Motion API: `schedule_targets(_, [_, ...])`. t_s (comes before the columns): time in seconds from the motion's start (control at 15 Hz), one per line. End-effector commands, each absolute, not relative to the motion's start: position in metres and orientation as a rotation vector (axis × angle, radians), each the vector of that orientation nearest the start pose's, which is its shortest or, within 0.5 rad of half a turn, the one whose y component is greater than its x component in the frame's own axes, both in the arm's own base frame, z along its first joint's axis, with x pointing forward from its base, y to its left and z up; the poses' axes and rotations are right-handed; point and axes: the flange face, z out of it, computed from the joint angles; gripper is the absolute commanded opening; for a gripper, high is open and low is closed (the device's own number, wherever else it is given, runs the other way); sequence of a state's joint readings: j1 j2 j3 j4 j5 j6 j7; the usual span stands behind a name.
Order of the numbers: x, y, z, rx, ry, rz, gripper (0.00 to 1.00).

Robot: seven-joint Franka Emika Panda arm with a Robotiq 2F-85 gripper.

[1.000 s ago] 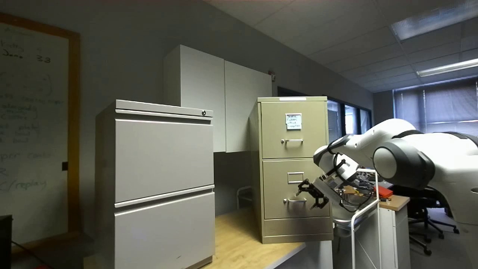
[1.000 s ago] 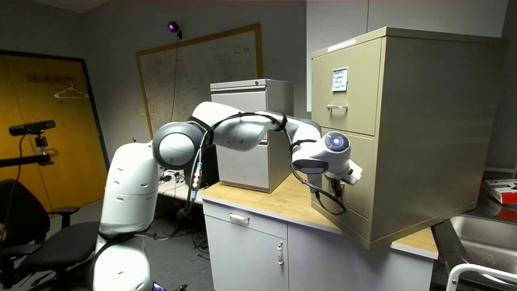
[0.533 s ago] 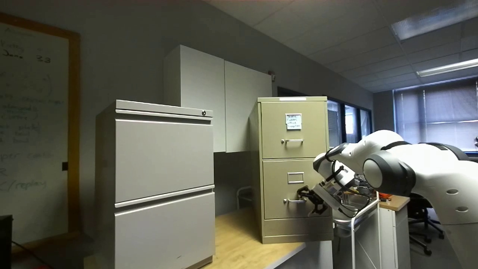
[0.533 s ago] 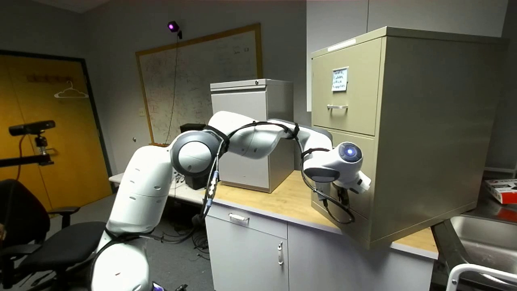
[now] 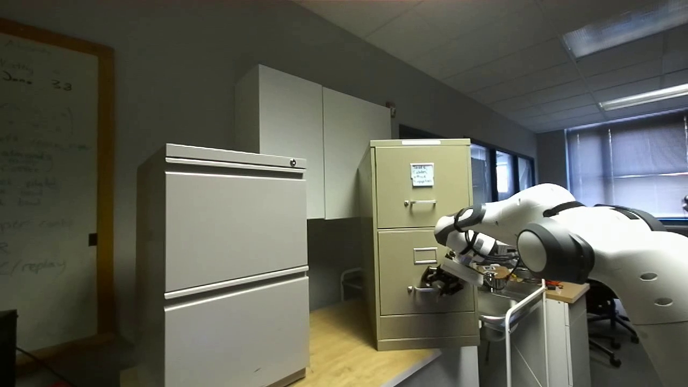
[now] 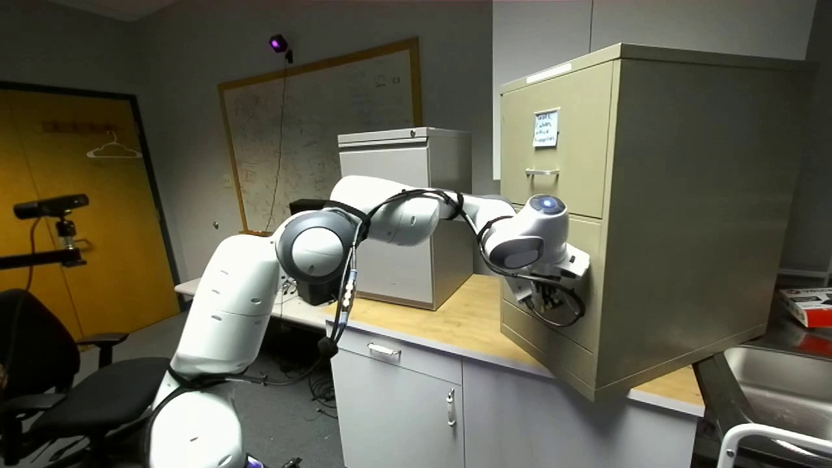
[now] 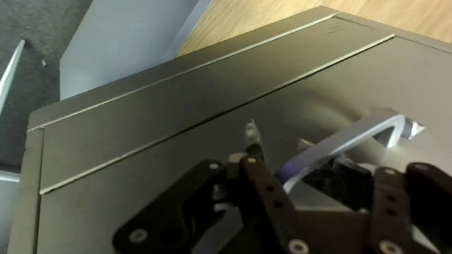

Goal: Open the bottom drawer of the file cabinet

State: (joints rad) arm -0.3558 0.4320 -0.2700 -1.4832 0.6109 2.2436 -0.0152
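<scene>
Two fingers point(image 7: 253, 135) of the gripper point(image 7: 279, 139) stand parted; pull the bottom drawer point(image 5: 399, 271), likely heavy, by the rigid handle point(image 7: 339, 144) at their tips (between or beside, unclear)

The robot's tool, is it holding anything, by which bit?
Can't tell: the tool has one finger behind the bottom drawer handle, but a grip isn't clear.

In an exterior view, a whiteboard point(image 5: 48, 188) hangs far left; a light-grey cabinet point(image 5: 236, 231) stands left of centre on a tabletop point(image 5: 344, 344); white cupboards point(image 5: 333, 153) hang upper centre; in an exterior view, a white hanger point(image 6: 115, 156) shows against a yellow door point(image 6: 117, 227) at left; a black chair point(image 6: 104, 390) sits lower left; a red-and-white box point(image 6: 809, 307) lies far right; a metal sink point(image 6: 786, 387), lower right.
</scene>
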Motion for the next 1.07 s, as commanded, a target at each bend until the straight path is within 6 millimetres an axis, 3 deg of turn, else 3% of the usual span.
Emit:
schedule_targets(0.0, [0.614,-0.341,0.460,-2.714,1.130,-0.537,0.07])
schedule_targets(0.2, [0.609,-0.318,0.454,-2.831,1.107,-0.510,0.07])
schedule_targets(0.4, [0.594,-0.309,0.454,-2.861,1.075,-0.538,0.07])
schedule_targets(0.67, [0.569,-0.316,0.467,-2.849,1.075,-0.601,0.07])
schedule_targets(0.87, [0.560,-0.304,0.491,-2.856,1.045,-0.613,0.07])
schedule_targets(1.0, [0.555,-0.296,0.490,-2.867,1.016,-0.599,0.07])
